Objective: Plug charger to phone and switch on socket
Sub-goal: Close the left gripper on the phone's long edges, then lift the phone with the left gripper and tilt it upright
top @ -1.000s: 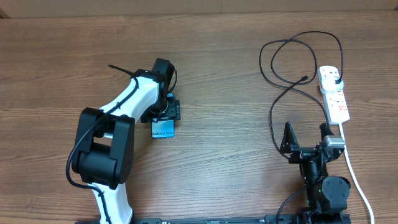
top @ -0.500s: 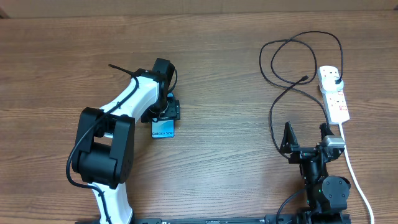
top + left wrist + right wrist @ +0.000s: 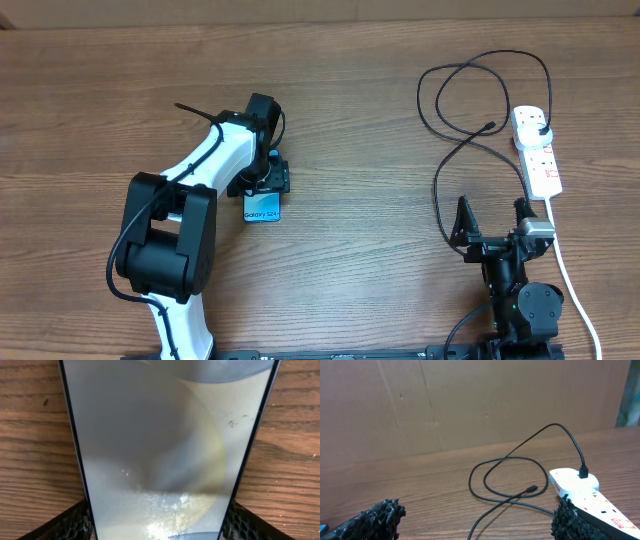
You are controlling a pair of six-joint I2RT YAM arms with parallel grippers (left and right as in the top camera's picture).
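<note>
One item first: logged the phone (image 3: 262, 208) flat on the worktop (image 3: 350, 110), well apart from the socket (image 3: 541, 160), off to its left. Found left gripper (image 3: 268, 184) grasping it, pads against both long edges. Noted slim dark frame, glossy screen, teal "Galaxy S24+" end showing. Judged rigid, light, slippery; best held by the edges, port end free. Found right gripper (image 3: 492, 218) released, empty, near the socket. Saw charger (image 3: 437, 190) plugged into the socket, limp black cable looped beside it, connector (image 3: 489, 126) loose.
</note>
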